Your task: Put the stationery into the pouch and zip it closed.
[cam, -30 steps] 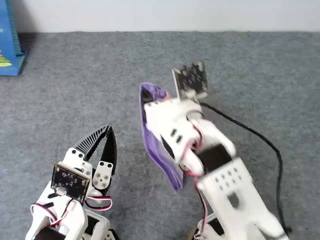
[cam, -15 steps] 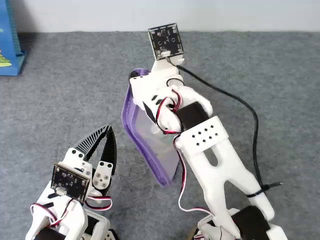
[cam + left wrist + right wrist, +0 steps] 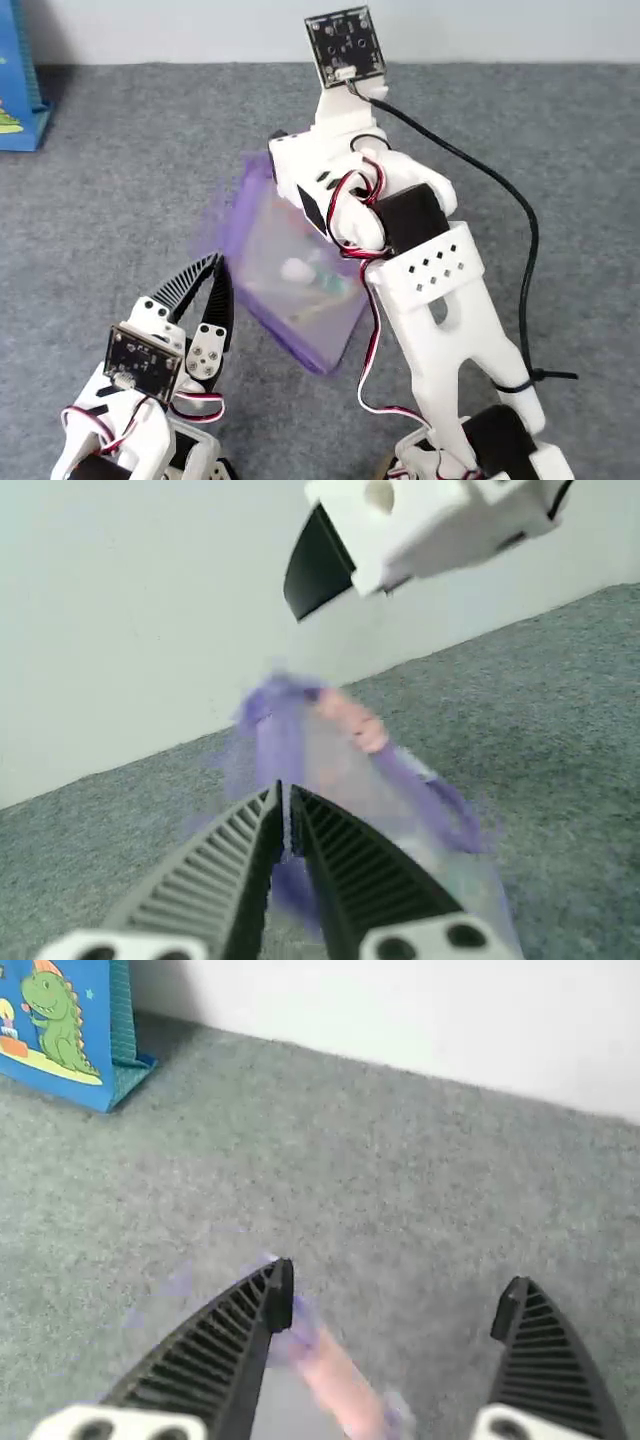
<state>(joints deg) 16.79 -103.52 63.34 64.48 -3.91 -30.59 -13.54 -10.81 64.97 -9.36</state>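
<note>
Pouch (image 3: 290, 285), purple-edged with a clear face, shows blurred beneath the right arm's wrist, over the grey bench (image 3: 120, 180), with pale stationery (image 3: 298, 270) visible inside. The right gripper (image 3: 395, 1295) has its jaws wide apart above the pouch. The left gripper (image 3: 287, 795) sits just beside the pouch's near edge, jaws together on nothing. A blue gift bag (image 3: 18, 85) stands at the bench's far edge.
</note>
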